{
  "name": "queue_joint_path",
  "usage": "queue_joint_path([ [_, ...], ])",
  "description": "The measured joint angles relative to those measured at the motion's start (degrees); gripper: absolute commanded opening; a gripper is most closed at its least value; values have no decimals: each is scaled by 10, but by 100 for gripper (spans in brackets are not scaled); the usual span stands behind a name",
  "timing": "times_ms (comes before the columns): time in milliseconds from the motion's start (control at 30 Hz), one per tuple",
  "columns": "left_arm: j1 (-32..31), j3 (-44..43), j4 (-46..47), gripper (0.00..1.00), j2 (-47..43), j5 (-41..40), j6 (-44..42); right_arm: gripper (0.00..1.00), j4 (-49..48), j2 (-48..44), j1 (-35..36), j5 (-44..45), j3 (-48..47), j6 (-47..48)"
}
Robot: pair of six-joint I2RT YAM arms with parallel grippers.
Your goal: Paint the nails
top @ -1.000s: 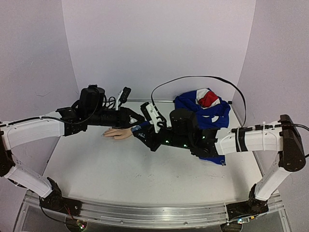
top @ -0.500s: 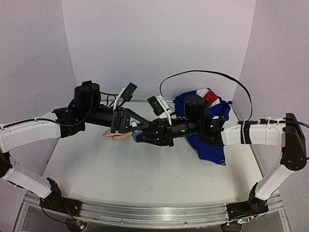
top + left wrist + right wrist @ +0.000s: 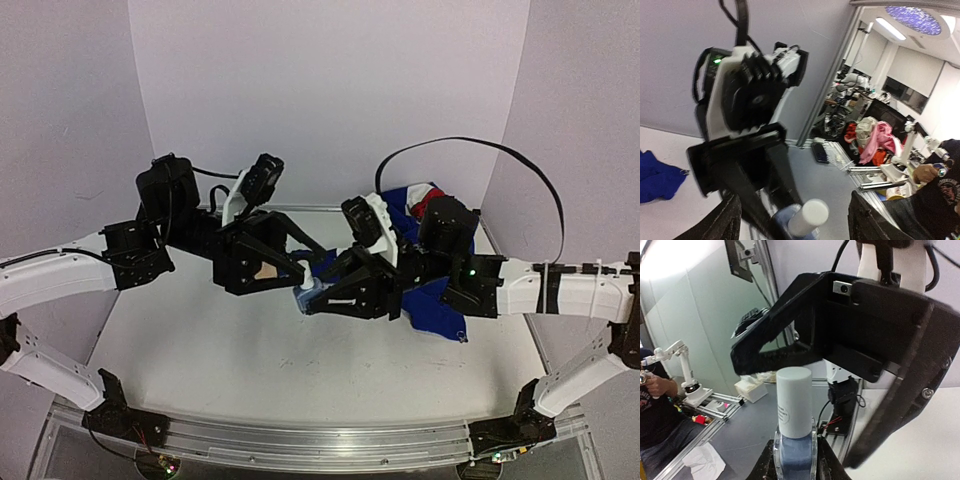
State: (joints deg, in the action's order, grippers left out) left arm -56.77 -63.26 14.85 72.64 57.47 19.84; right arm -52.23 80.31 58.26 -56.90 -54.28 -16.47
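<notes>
Right wrist: right claw (image 3: 795, 471) clamped on upright polish bottle (image 3: 795, 454), cap (image 3: 794, 402) uppermost. Left claw (image 3: 799, 222) spread, flanking cap. Mannequin hand (image 3: 265, 270) on counter (image 3: 200, 345) beneath left claw; nails indiscernible.

My bench is a white table (image 3: 250, 350) closed in on three sides by pale lilac backdrop panels (image 3: 330, 90); an aluminium rail (image 3: 300, 440) runs along its near edge; past my panels the lab shows a frosted glass partition (image 3: 695, 330), bright strip ceiling lights (image 3: 892, 27), a round lamp (image 3: 925, 12) and cluttered workbenches (image 3: 875, 135).
</notes>
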Motion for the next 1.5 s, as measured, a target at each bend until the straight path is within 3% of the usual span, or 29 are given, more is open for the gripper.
queue_joint_path([
  [133,21,10,-63,87,-31,-96,-6,0,56,-38,-2,103,5,47],
  [400,28,-5,-239,87,-52,-350,2,0,160,-51,-2,400,5,94],
  [633,30,-37,-289,83,-31,-387,24,0,183,-12,4,544,-6,97],
  [867,30,-53,-294,77,7,-392,32,0,183,35,33,595,-33,108],
  [1033,30,-54,-294,64,13,-424,43,0,183,48,46,604,-46,117],
  [1233,30,-61,-294,34,14,-461,50,0,177,52,51,606,-49,124],
  [1500,34,-73,-297,1,30,-453,38,0,169,59,51,603,-52,123],
])
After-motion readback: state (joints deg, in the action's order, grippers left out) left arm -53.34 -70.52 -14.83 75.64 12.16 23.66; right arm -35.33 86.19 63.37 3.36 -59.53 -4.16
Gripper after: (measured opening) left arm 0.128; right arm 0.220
